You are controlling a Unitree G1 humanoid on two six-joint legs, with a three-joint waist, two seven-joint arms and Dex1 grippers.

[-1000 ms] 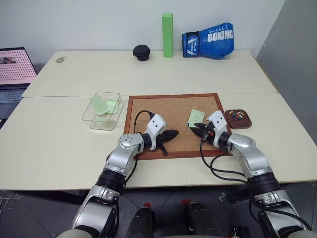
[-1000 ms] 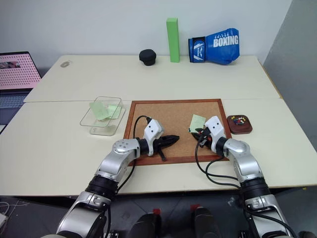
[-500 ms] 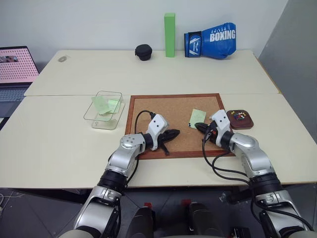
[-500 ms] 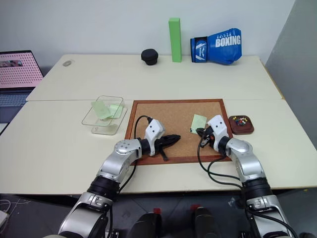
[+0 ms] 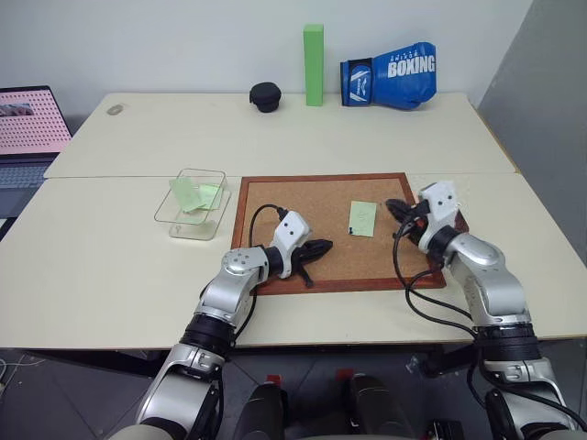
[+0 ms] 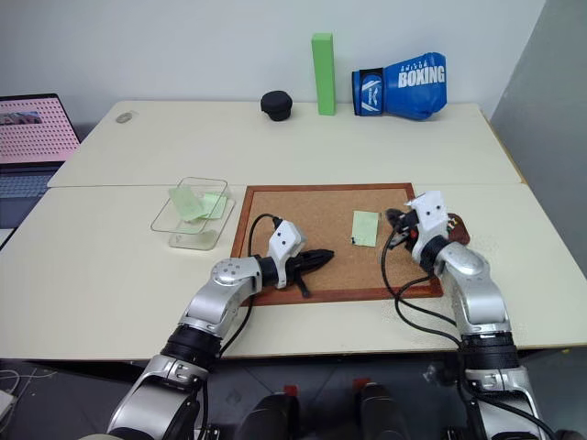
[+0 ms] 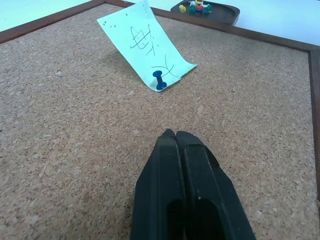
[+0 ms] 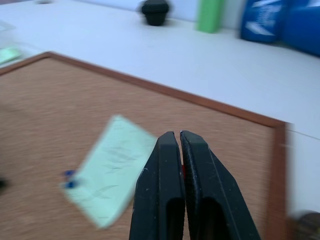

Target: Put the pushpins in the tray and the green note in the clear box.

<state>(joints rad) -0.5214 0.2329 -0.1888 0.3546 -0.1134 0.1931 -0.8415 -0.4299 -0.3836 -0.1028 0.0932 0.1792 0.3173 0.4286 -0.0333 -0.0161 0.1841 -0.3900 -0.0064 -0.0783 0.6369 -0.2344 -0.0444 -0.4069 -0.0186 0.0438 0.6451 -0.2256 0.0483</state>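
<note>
The green note (image 5: 362, 218) lies on the cork board (image 5: 303, 197), held at one corner by a blue pin (image 7: 159, 80). My right gripper (image 5: 393, 205) hovers just right of the note, over the board's right edge. It is shut, with a red speck of a pushpin (image 8: 183, 170) between its fingertips. The tray (image 7: 220, 12), holding coloured pushpins, sits right of the board, mostly behind my right hand. Left of the board stands the clear box (image 5: 191, 203) with green slips inside. My left gripper (image 5: 326, 245) rests shut and empty on the cork.
At the table's far edge stand a tall green block (image 5: 313, 64), a blue boxing glove (image 5: 390, 73) and a black round case (image 5: 264, 96). A laptop (image 5: 27, 124) sits at the far left. A seam (image 5: 138, 176) crosses the table.
My right gripper has closed fully, risen off the note's lower corner and swung right toward the tray. The left arm has stayed still.
</note>
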